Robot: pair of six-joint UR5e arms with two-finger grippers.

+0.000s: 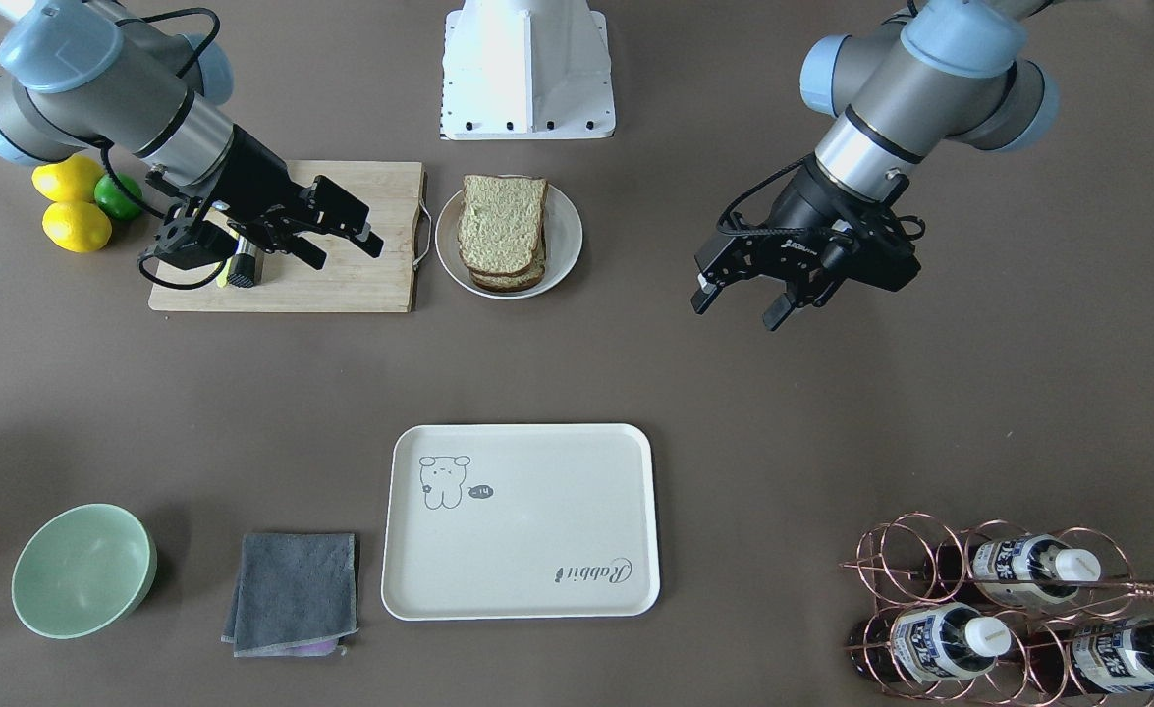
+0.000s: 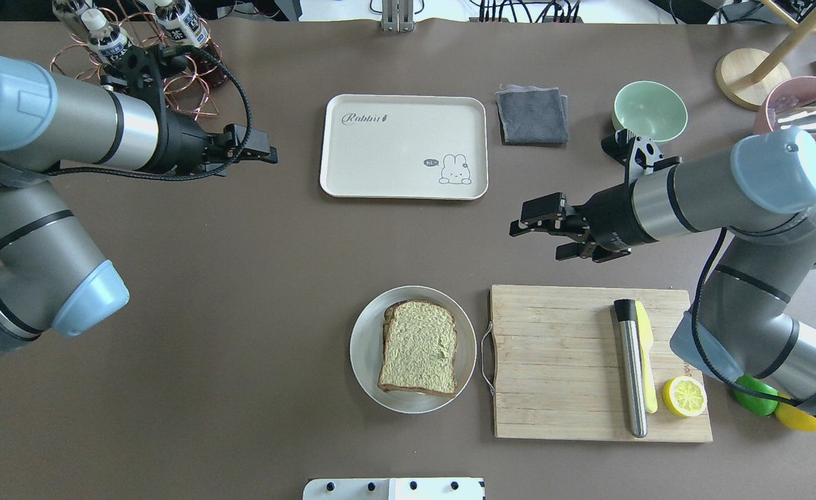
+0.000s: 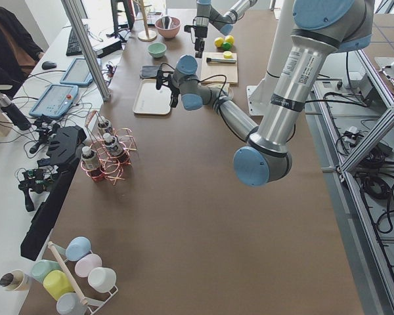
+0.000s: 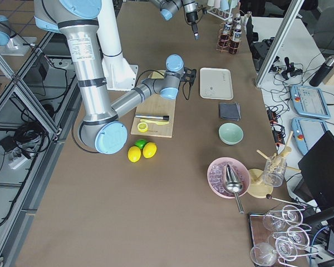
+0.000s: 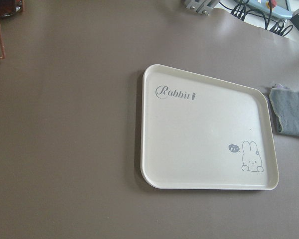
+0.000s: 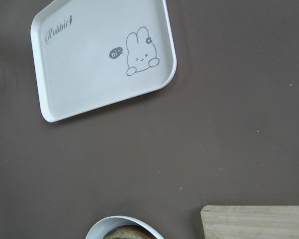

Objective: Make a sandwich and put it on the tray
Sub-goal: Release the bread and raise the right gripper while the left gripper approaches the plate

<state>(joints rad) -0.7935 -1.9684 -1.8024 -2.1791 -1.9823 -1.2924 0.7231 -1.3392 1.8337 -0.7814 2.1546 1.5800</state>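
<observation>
while both arms hang above the table with nothing in them, the sandwich (image 2: 419, 347) lies on a round white plate (image 2: 364, 354) on the near side of the table, close to the robot's base and just left of the wooden cutting board (image 2: 560, 361). the tray (image 2: 403, 146) lies on the far side, in the middle, well apart from the plate, and nothing is on it. the left gripper (image 1: 737, 308) hovers left of the tray with its fingers spread. the right gripper (image 1: 346, 254) hovers near the far edge of the cutting board, also with fingers spread, and neither one touches anything.

the sandwich is a stack and only its top shows fully, so i cannot tell if the egg is inside. i judge it as light and soft. the crumb will squash under a hard pinch, and the layers can slide on each other, more so with a smooth egg between them. the dark crust looks like the firmest part, so the best hold is probably across two opposite crust edges, low enough to catch the whole stack, with a gentle closing. the raised plate rim may hinder a low approach.
</observation>
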